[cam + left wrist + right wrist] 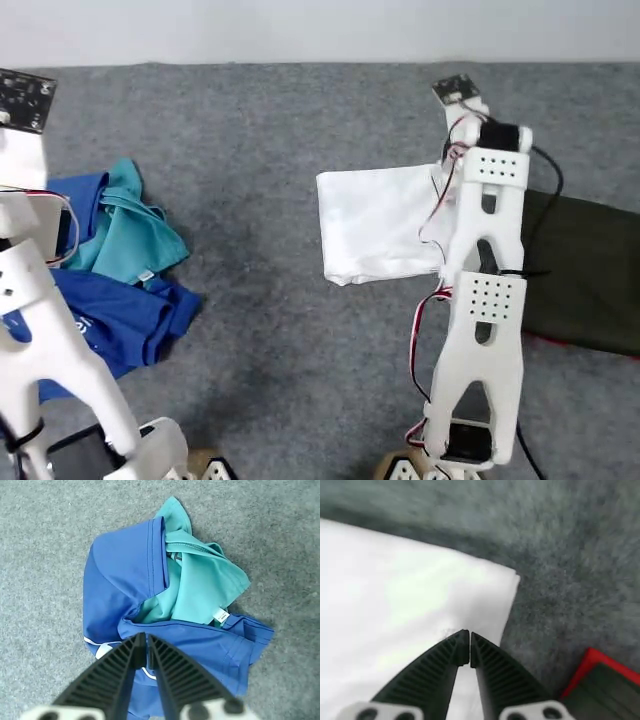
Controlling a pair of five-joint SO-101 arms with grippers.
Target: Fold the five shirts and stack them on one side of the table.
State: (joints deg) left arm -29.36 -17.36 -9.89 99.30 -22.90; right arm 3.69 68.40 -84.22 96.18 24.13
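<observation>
Two grippers, jaws closed.
The right gripper (469,636) hangs over the white shirt (395,590); the left gripper (146,640) over the blue shirt (125,565), well apart from it.

Grey fuzzy felt-like table covering (260,150) and plain pale wall (300,30)
We see the covering spread flat over the whole tabletop, its nap coarse and faintly mottled in both wrist views too. At the far edge we see it meet the wall in a straight line running across the high view.
</observation>
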